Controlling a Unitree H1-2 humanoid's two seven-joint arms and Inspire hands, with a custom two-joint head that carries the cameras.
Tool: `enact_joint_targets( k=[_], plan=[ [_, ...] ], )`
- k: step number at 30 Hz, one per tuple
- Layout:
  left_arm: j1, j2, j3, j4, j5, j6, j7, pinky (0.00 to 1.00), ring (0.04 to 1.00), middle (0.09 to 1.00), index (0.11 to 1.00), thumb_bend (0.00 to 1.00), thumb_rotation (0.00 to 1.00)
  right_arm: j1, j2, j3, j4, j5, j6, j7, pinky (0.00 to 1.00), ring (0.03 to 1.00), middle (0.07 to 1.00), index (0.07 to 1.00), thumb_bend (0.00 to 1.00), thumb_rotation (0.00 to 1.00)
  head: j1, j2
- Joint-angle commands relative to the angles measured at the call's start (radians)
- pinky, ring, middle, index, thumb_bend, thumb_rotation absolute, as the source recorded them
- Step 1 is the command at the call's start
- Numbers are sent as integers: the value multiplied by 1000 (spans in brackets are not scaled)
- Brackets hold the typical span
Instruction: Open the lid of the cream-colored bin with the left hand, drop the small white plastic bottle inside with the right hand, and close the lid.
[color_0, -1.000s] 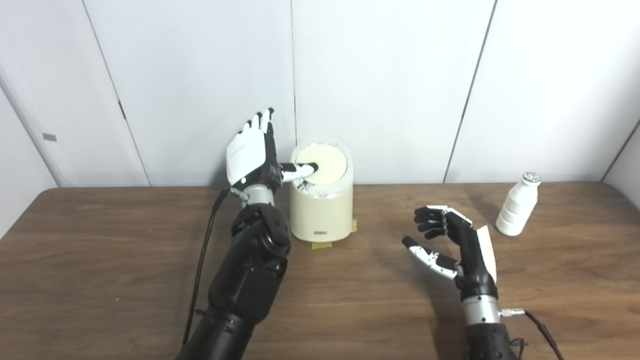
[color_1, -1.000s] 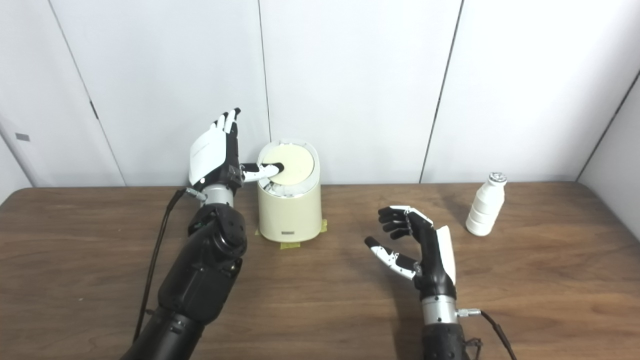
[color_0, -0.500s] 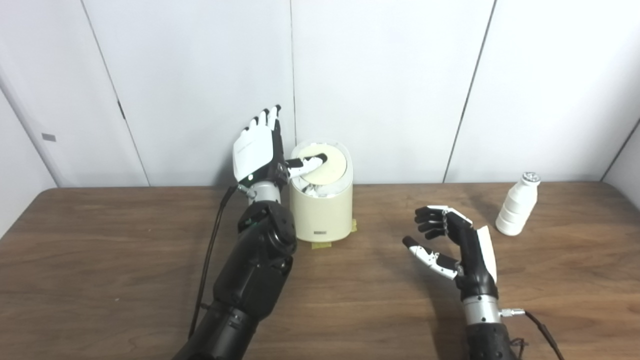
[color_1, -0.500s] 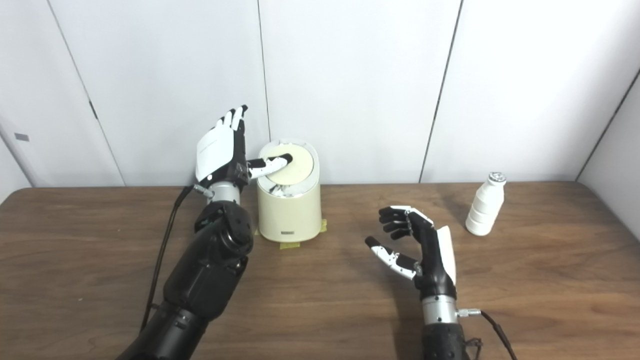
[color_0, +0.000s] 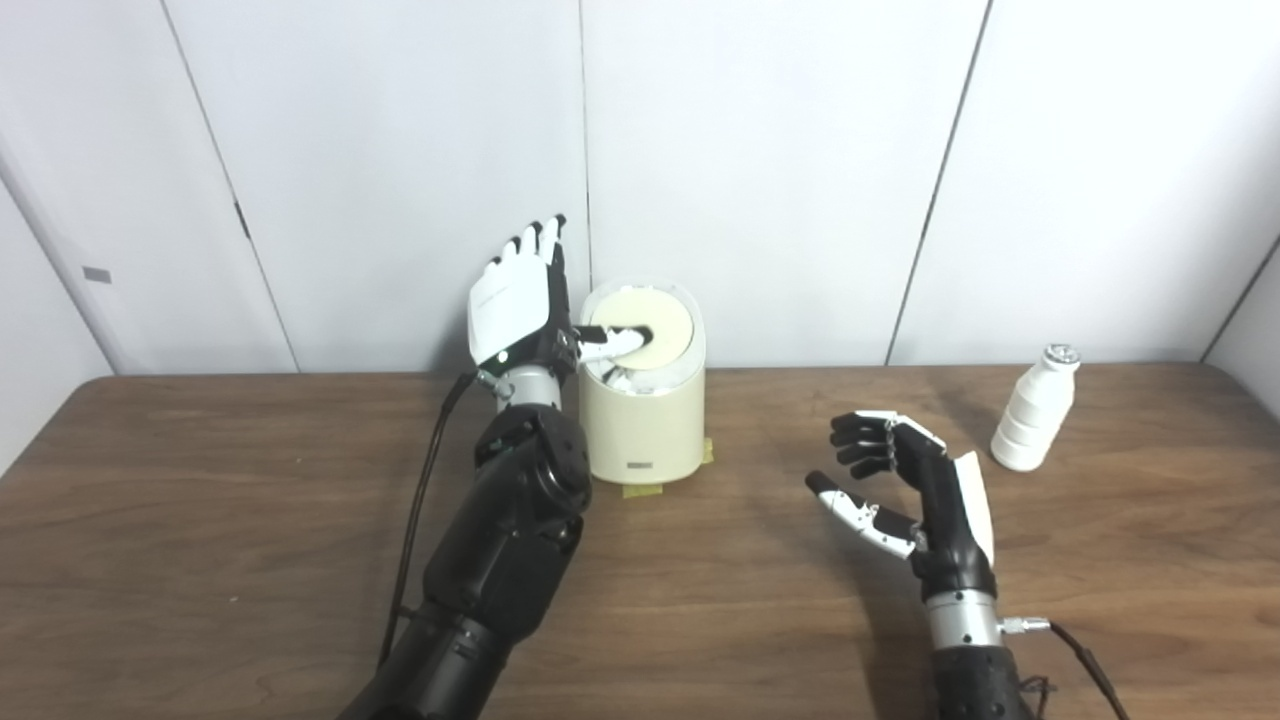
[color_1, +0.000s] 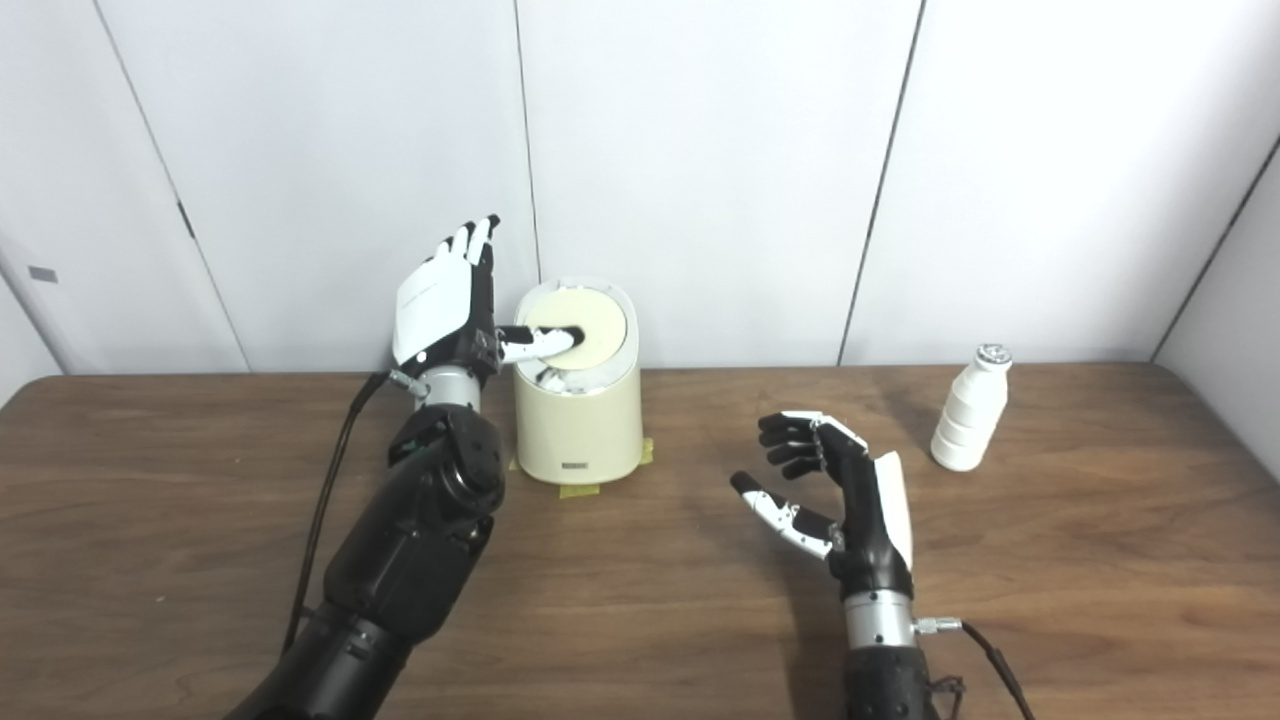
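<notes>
One cream bin (color_0: 645, 420) – rounded, upright, small label low on front, yellow tape (color_0: 642, 489) under its base – sits at table's (color_0: 200, 560) far edge by the wall. Its round lid (color_0: 650, 330) is tilted w/ a gap showing crumpled white at the near side. Left hand (color_0: 520, 310): fingers straight up & apart, thumb lying across the lid, gripping nothing. One white bottle (color_0: 1035, 410) – ribbed body, silver cap – stands upright far right, well apart from bin. Right hand (color_0: 905, 480) hovers mid-table, fingers curled but apart – empty.
</notes>
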Motion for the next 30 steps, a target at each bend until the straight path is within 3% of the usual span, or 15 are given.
enact_joint_targets(
  k=[1, 10, 17, 26, 30],
  plan=[
    [-52, 1, -1, -2, 28, 6, 21, 1000, 1000, 1000, 1000, 907, 150, 40, 17, 3, 14, -10, -9, -11, 486, 556, 589, 596, 355, 122, 0, 1],
    [-56, 20, -37, 43, 114, 7, 49, 1000, 1000, 1000, 1000, 976, 34, 43, 18, 0, 3, -4, 5, -6, 495, 565, 598, 600, 357, 155, 1, 6],
    [-61, 19, -47, 68, 196, 8, 57, 1000, 1000, 1000, 1000, 979, 23, 39, 17, 2, 17, -6, -17, -15, 494, 565, 593, 596, 357, 154, 1, 5],
    [-53, 40, -81, 80, 205, 4, 65, 1000, 1000, 1000, 1000, 989, 6, 43, 26, 2, -5, -5, 8, -11, 496, 567, 596, 600, 359, 164, -1, 7],
    [-51, 66, -127, 82, 310, 7, 27, 1000, 1000, 1000, 1000, 1000, 45, 42, 24, 2, -6, -8, 7, -12, 494, 567, 597, 600, 364, 170, 1, 11]
  ],
)
